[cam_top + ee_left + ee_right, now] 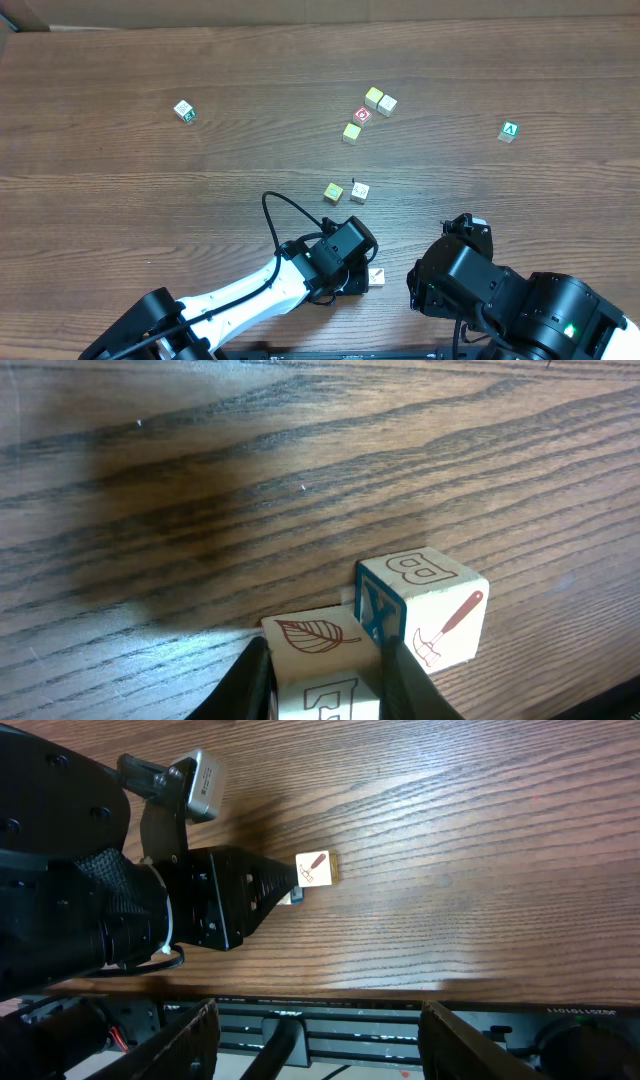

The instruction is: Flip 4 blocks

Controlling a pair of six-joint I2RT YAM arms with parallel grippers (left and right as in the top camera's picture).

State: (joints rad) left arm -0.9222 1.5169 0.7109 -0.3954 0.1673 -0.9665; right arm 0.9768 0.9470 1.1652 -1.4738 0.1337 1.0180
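Fingers (190,1040) of the right gripper (318,1025) show only as two dark stubs at the bottom edge of its wrist view. They stand wide apart with nothing between them. From overhead the gripper itself is hidden under the bulk of its arm at the near right of the table (120,200).

Just left of it, the left gripper (325,660) is closed narrowly on the leaf block (310,635), one finger pressed to each side. That block's side bears a brown leaf and its top a letter, cut off by the frame's lower edge. From overhead it is covered by the gripper.

Touching, or all but touching, the leaf block's right side sits the hammer block (440,620). It has a "B" on one side, a red-handled hammer on top and a blue letter on the face turned toward the finger. It rests on the wood at the near edge of the table, outside the grip.

Further out, mid-table, a yellow-topped block (333,193) and a pale block (359,192) lie just beside each other, their marks too small to read.

Beyond them are a yellow cube (352,132), a red-faced cube (362,115) and a touching pair of cubes (380,100). The green "A" cube (510,131) lies well to the right, and a white cube (183,110) far left.
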